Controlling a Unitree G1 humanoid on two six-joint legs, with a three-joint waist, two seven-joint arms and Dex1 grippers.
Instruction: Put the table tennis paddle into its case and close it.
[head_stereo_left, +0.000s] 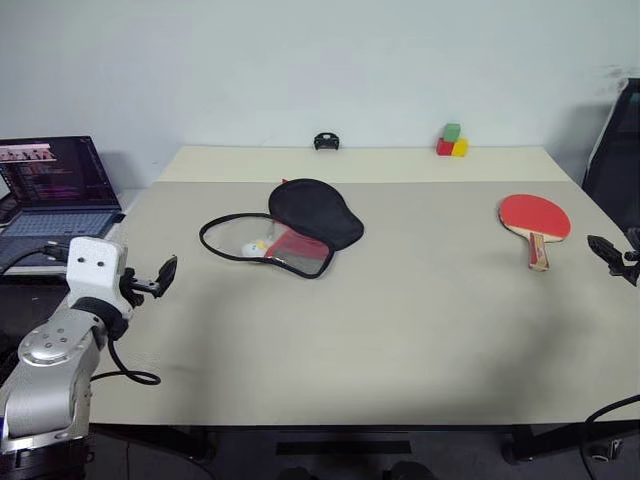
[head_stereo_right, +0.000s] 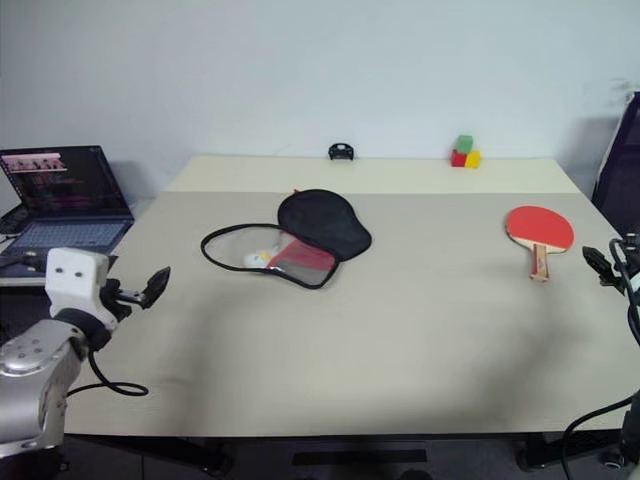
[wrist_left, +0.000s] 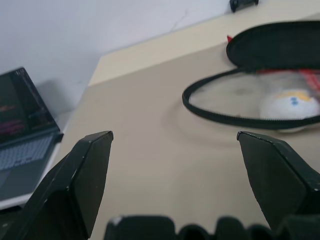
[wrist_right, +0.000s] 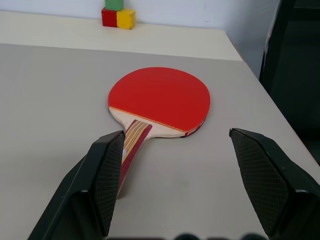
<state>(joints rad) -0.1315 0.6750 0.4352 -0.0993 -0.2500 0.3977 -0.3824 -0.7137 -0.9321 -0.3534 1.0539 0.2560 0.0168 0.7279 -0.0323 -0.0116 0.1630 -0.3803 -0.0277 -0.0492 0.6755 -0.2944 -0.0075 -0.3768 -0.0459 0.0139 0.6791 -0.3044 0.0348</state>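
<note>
We see the round red rubber-faced table tennis paddle (wrist_right: 159, 99) lying flat on the beige table (head_stereo_left: 400, 330), its striped wooden handle running toward the inner finger of the right gripper (wrist_right: 175, 185), whose 2 black jaws stand wide apart and hold nothing. The blade lies ahead of those jaws, between their lines. The black soft fabric case (head_stereo_left: 300, 225) lies unzipped well ahead of the left gripper (wrist_left: 175, 170), jaws also spread and empty. Inside the open case sits 1 small white-yellow ball (wrist_left: 290, 102) beside a red lining panel; we cannot make out the lining's markings. Both grippers point level across the table. An open laptop (head_stereo_left: 55, 190) stands outside the left jaws; 3 coloured blocks (head_stereo_left: 452, 141) sit at the far edge.
</note>
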